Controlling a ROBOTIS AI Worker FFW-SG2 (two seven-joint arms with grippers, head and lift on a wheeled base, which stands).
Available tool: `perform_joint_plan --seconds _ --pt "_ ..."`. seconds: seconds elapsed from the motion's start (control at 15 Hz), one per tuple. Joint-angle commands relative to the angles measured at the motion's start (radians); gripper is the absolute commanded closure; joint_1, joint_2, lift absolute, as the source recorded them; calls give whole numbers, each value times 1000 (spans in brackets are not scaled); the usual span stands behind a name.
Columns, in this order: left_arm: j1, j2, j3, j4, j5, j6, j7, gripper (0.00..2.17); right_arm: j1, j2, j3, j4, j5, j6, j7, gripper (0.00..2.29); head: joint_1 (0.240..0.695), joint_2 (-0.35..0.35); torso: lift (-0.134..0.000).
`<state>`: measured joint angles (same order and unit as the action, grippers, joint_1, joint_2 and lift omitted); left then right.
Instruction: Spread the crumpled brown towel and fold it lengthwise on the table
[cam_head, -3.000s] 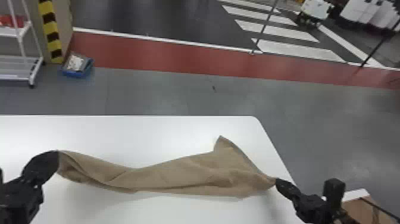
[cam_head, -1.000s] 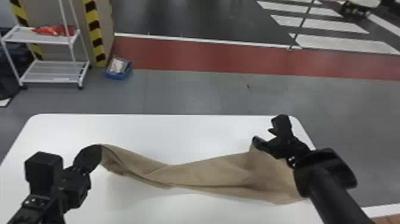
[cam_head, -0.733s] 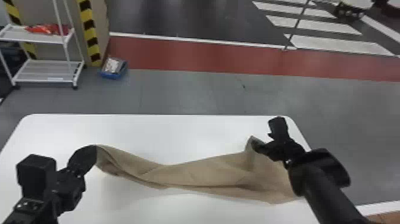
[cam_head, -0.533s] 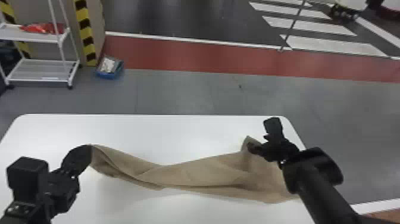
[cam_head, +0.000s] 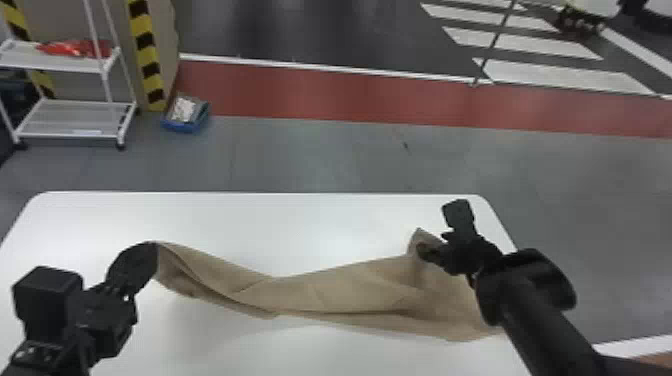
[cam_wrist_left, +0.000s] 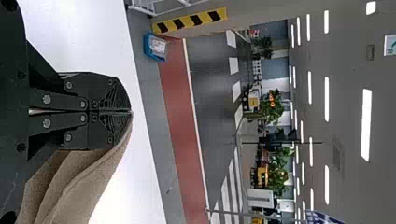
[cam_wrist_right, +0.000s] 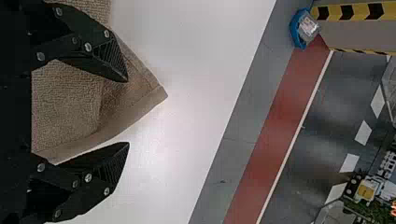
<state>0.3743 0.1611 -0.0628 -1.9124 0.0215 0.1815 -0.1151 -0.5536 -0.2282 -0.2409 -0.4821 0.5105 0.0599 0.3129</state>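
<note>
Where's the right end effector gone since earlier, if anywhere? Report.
Yes: the right end effector moved left and forward, judged against the table's far right corner.

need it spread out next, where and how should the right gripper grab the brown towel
Probably by the far right corner of the brown towel, coming from the near right, one finger on each face: that corner points away from the robot, just past the open right gripper. The left gripper holds the other end.

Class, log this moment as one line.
left end effector: shut on towel | right end effector: open near towel corner | towel: rumpled, not yet folded | surface: table
</note>
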Motion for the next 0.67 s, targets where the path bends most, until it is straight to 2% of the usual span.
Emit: perform_joint_plan --seconds 0.0,0.07,0.2,0.33,0.4,0.6 --pt "2 0 -2 1 0 -1 0 1798 -3 -5 0 0 -1 19 2 593 695 -219 0" --pt "5 0 -2 0 0 -1 0 1798 -3 -5 0 0 -3 22 3 593 695 -221 0" --pt "11 2 0 -5 0 -7 0 1798 -3 -8 -2 2 -6 22 5 819 695 -227 0" --pt "14 2 0 -4 0 -13 0 1798 -3 -16 -5 4 -26 22 20 826 695 -229 0" --pt "14 2 0 -4 0 -13 2 1798 -3 -17 -8 4 -27 22 25 1062 695 -230 0" --pt "14 -3 0 -4 -5 -13 2 1798 3 -29 -17 2 -70 13 44 1217 695 -233 0"
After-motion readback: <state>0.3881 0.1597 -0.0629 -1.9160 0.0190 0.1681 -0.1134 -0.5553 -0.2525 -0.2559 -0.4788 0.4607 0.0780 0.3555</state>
